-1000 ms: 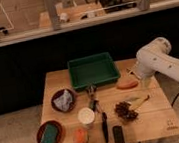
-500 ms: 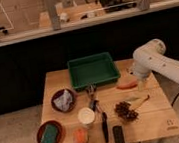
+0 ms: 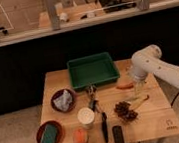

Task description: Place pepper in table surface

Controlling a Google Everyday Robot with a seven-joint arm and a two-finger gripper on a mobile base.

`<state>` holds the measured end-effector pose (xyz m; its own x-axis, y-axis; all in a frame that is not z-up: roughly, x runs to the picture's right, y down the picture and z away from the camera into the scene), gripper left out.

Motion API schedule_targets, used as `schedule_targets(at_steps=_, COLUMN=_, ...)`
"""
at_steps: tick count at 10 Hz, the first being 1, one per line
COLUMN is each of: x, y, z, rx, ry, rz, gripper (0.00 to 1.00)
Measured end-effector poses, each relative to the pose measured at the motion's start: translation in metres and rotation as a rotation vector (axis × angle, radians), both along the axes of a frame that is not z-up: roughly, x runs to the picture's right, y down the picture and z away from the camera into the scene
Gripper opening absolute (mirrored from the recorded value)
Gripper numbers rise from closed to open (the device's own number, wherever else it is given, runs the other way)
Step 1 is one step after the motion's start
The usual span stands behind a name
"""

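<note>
Gripper (image 3: 136,84) sits low over the right part of the table surface (image 3: 155,117), just off the front right corner of the green tray (image 3: 93,70). The white arm (image 3: 170,74) comes in from the right edge of view, with its elbow high and its wrist pointing down. Jaws are spread wide and nothing is gripped.

Pepper (image 3: 124,86) lies flat on the wood, just in front of the tray's front right corner, long axis roughly left-right. Its right end is at the gripper. Can't tell if a fingertip touches it. It's outside the tray.

Rest of the table:
- The yellowish stick-like item (image 3: 140,100) lies near the gripper on the front side, apart from the pepper.
- A dark brown pine-cone-like clump (image 3: 125,111) sits just left of the stick.
- A white cup (image 3: 85,116) stands upright near the table centre.
- A small dark tangle (image 3: 91,92) is between the cup and the tray. Can't tell what it is.
- A dark bowl (image 3: 53,97) on the left holds something crumpled and grey.
- A second bowl (image 3: 39,131) at the front left corner holds a green sponge (image 3: 50,135).
- A round orange fruit (image 3: 80,136) is at the front edge, between that bowl and a black-handled utensil (image 3: 104,127).
- A black rectangular block (image 3: 118,137) is just right of the utensil.
- A small dark logo (image 3: 169,123) marks the front right corner.

The tray has nothing in it.
</note>
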<state>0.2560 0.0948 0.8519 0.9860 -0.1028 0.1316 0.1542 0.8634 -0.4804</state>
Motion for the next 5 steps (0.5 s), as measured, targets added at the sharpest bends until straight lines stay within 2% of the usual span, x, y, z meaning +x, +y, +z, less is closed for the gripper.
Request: schedule_targets(at_steps=5, x=0.008, y=0.005, z=0.039, rx=-0.037, ry=-0.004, rz=0.004, gripper=0.80)
